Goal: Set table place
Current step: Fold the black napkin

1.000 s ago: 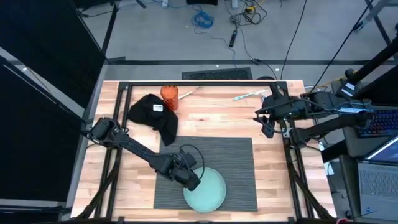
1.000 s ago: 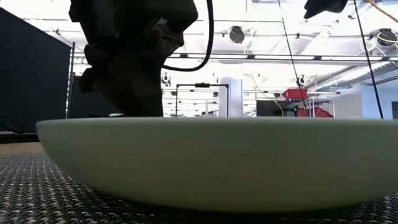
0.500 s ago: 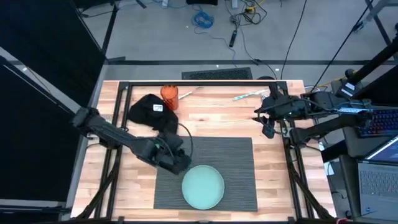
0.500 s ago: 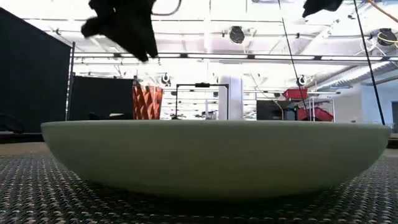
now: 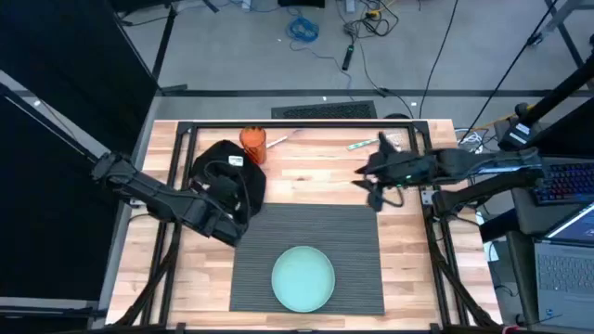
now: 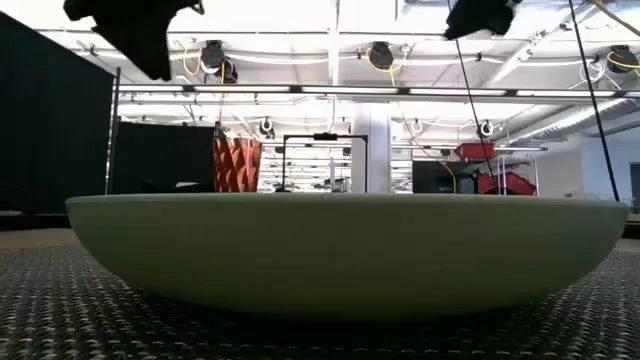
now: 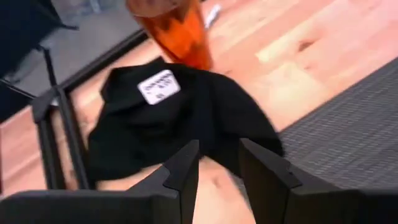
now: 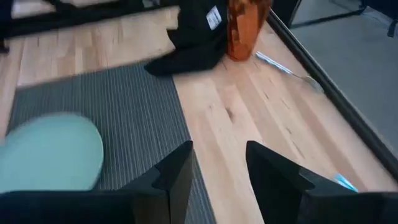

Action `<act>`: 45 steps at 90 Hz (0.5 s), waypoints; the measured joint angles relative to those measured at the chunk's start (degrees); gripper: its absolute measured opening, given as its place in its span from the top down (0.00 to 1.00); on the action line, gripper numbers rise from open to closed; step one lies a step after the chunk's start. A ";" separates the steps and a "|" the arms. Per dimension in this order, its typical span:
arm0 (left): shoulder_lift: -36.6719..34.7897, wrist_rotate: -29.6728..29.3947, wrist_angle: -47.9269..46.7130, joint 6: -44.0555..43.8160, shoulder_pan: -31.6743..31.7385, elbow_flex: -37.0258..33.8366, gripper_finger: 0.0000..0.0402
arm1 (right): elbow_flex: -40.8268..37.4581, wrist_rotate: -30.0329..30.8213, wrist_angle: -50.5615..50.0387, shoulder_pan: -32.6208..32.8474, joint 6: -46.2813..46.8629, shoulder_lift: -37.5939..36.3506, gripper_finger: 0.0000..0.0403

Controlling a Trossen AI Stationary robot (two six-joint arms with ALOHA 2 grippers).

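Note:
The pale teal plate [image 5: 303, 277] lies on the dark grey ribbed placemat [image 5: 353, 232], near its front edge, on the wooden table [image 5: 316, 176]. A black napkin [image 5: 223, 167] with a white tag lies beyond the mat's far left corner. My left gripper [image 5: 234, 206] hovers open just near of the napkin [image 7: 186, 112], above the mat's far left corner, nothing between its fingers. My right gripper [image 5: 369, 184] hangs open over the bare wood past the mat's far right corner [image 8: 221, 165], touching nothing.
An orange ribbed cup [image 5: 252, 139] stands at the far edge, right beside the napkin. Cutlery [image 5: 367, 142] lies on the wood at the far right. Bare wood shows between the mat and the far edge. A black frame rail [image 5: 306, 122] runs along the table's far side.
My left gripper has risen from the plate's left rim and drawn back toward the table's far left, ending near the napkin. My right gripper has moved toward the table's left, closer to the mat's far right corner. The plate stays on the mat.

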 joint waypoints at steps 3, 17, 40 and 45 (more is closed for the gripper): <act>-1.52 0.01 0.27 0.74 -0.01 -1.97 0.75 | -1.71 -1.02 5.72 -0.54 1.34 1.29 0.67; -13.05 0.19 9.25 2.37 -1.57 -14.63 0.75 | -5.35 -9.89 32.99 -4.14 6.85 12.36 0.67; -32.96 1.75 27.80 6.77 -3.37 -31.70 0.75 | 10.46 -15.74 38.60 -7.26 10.03 37.41 0.67; -33.99 1.79 27.94 6.82 -3.26 -32.92 0.75 | 15.01 -16.75 37.04 -7.56 9.25 42.41 0.67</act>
